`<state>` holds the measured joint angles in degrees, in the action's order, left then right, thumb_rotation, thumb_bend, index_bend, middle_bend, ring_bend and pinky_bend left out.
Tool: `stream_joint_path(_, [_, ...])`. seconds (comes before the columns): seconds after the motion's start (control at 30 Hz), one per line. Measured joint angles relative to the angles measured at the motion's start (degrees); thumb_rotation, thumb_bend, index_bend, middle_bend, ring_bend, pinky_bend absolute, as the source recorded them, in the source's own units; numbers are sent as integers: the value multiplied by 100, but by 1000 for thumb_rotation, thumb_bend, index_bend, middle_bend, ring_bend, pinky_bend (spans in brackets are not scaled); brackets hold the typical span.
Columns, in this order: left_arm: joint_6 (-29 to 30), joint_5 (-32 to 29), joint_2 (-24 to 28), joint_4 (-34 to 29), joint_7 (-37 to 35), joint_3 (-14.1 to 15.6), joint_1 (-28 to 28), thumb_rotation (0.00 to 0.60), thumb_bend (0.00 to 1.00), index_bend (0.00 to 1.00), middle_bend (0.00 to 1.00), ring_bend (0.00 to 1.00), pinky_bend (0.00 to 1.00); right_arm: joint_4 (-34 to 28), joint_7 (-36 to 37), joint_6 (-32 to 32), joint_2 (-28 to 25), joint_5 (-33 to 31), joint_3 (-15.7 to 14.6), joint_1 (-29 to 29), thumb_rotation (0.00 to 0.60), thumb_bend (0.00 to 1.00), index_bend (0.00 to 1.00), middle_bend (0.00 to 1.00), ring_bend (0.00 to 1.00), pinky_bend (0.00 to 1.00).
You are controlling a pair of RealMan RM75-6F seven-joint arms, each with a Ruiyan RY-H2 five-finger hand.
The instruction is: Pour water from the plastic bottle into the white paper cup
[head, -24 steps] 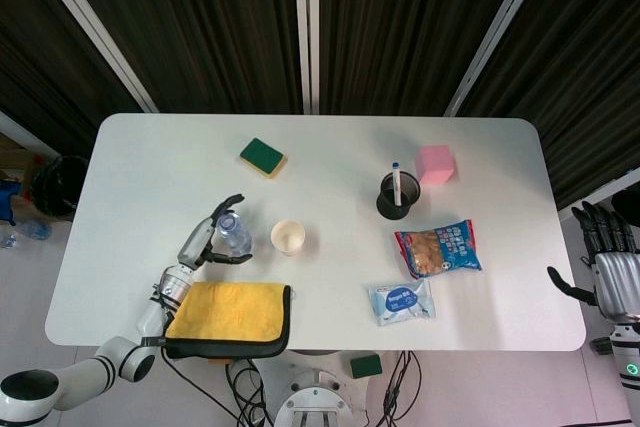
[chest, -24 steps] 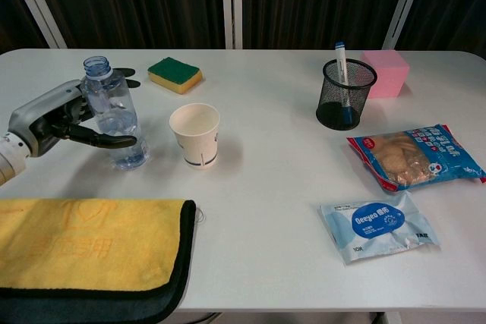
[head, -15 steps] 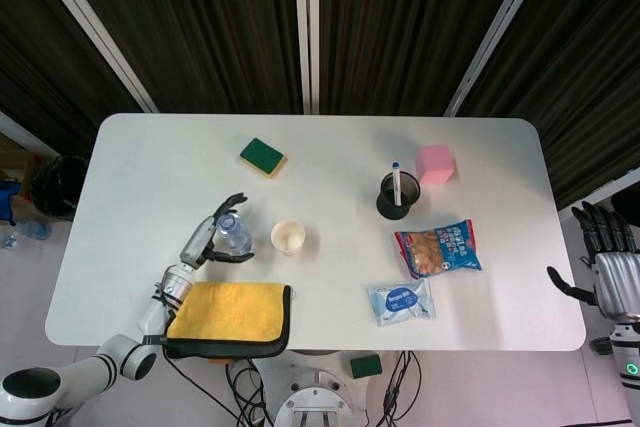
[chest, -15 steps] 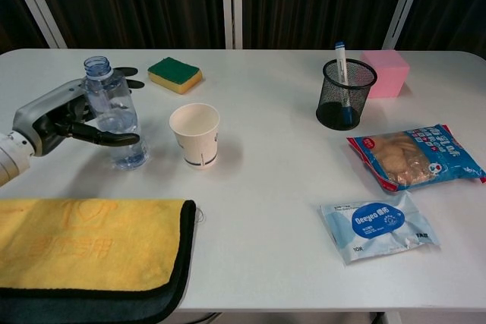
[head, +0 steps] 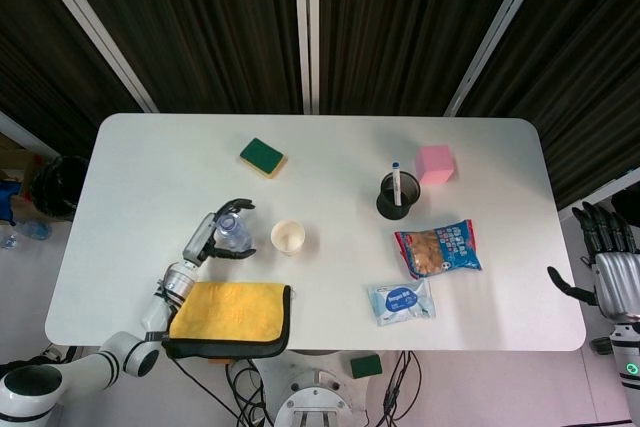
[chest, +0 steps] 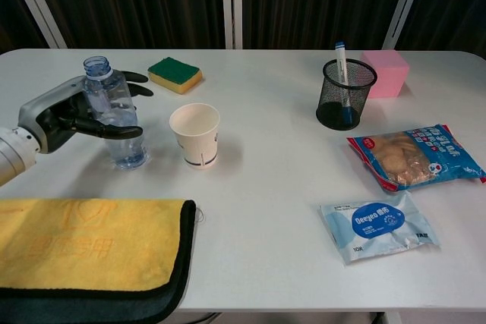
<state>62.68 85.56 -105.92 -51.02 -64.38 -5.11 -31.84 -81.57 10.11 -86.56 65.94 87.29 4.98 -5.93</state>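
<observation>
The clear plastic bottle point(chest: 115, 117) stands upright and uncapped on the white table, left of centre; the head view shows the bottle point(head: 233, 234) from above. My left hand point(chest: 59, 116) wraps around it from the left, with the thumb across its front and fingers curled behind it. In the head view the left hand point(head: 204, 240) hugs the bottle's left side. The empty white paper cup point(chest: 195, 134) stands just right of the bottle, also seen as the cup point(head: 288, 237) from above. My right hand point(head: 608, 269) hangs off the table's right edge, fingers apart and holding nothing.
A yellow towel point(chest: 80, 252) lies at the front left edge. A green sponge point(chest: 175, 74) sits behind the cup. To the right are a black mesh pen holder point(chest: 345, 95), a pink block point(chest: 386, 73), a snack bag point(chest: 414, 155) and a wipes packet point(chest: 377, 225).
My left hand has closed its fingers and thumb further around the bottle. The bottle still stands in the same spot. The right hand has not moved.
</observation>
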Motion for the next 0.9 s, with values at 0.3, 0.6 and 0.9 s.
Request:
stream_joint_path(0.3, [-73, -51, -1, -84, -196, -29, -45, 600, 96, 385, 431, 211, 182, 8, 5, 21, -16, -23, -5, 10, 540, 232, 0, 0, 0, 0])
stream_joint_path(0.6, [-69, -59, -24, -57, -376, -55, -75, 600, 158, 528, 531, 329, 231, -22, -10, 133, -54, -87, -7, -7, 540, 232, 0, 0, 0, 0])
stream_joint_path(0.9, [6, -57, -79, 23, -428, -69, -76, 600, 182, 656, 667, 475, 301, -38, -46, 141, -44, -99, 5, -17, 542, 231, 0, 0, 0, 0])
